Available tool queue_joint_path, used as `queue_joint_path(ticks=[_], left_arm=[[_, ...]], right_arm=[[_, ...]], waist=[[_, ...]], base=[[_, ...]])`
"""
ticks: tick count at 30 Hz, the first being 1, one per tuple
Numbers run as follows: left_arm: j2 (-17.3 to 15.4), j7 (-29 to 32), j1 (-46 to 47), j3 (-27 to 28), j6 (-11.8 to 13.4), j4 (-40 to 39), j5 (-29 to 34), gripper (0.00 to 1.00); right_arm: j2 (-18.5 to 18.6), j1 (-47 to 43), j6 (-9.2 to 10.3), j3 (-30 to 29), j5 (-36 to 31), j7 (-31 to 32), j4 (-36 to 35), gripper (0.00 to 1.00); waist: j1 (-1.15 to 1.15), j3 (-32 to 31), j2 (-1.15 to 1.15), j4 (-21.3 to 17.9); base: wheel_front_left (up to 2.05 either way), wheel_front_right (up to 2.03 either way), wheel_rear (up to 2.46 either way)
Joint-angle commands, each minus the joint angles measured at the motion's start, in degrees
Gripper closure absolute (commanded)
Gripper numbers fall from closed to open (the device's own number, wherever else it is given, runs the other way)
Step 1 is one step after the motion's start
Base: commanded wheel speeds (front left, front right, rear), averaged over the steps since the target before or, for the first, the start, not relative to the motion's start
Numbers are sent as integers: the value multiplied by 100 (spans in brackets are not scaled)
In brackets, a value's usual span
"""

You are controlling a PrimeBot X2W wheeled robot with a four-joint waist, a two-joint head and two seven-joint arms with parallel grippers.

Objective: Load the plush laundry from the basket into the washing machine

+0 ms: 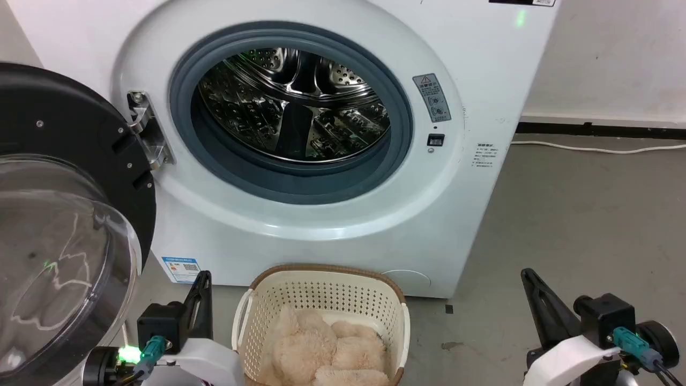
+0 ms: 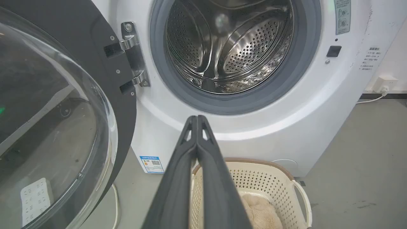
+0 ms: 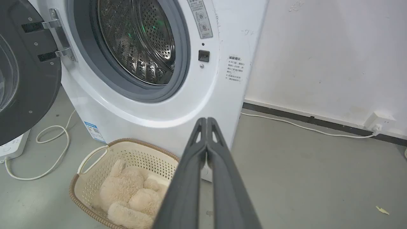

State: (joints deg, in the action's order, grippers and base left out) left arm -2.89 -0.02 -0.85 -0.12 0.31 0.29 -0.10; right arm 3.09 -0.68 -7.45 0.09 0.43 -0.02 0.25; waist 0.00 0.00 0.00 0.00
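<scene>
The right claw (image 3: 206, 121), fingers pressed together, points toward the washing machine (image 3: 203, 98). The basket (image 3: 143, 156) holding the plush laundry (image 3: 124, 190) sits before it.

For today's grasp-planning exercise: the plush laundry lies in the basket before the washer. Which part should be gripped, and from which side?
Probably a raised rounded lobe near the middle of the plush laundry, coming down from above. The basket walls enclose its sides, leaving only the top open, and the soft lumpy pile should pinch easily.
</scene>
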Motion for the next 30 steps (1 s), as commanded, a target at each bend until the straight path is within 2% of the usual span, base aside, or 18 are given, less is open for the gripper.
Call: queue_joint_path(ticks=[1,30], left_arm=[[2,2,85,12,-31,-29,10,100],[2,2,85,12,-31,-29,10,100]], right_arm=[[-22,68,-3,-9,-43,2,-25,100],[-22,68,-3,-9,-43,2,-25,100]], waist=[[0,0,0,0],[0,0,0,0]], base=[[0,0,0],[0,0,0]])
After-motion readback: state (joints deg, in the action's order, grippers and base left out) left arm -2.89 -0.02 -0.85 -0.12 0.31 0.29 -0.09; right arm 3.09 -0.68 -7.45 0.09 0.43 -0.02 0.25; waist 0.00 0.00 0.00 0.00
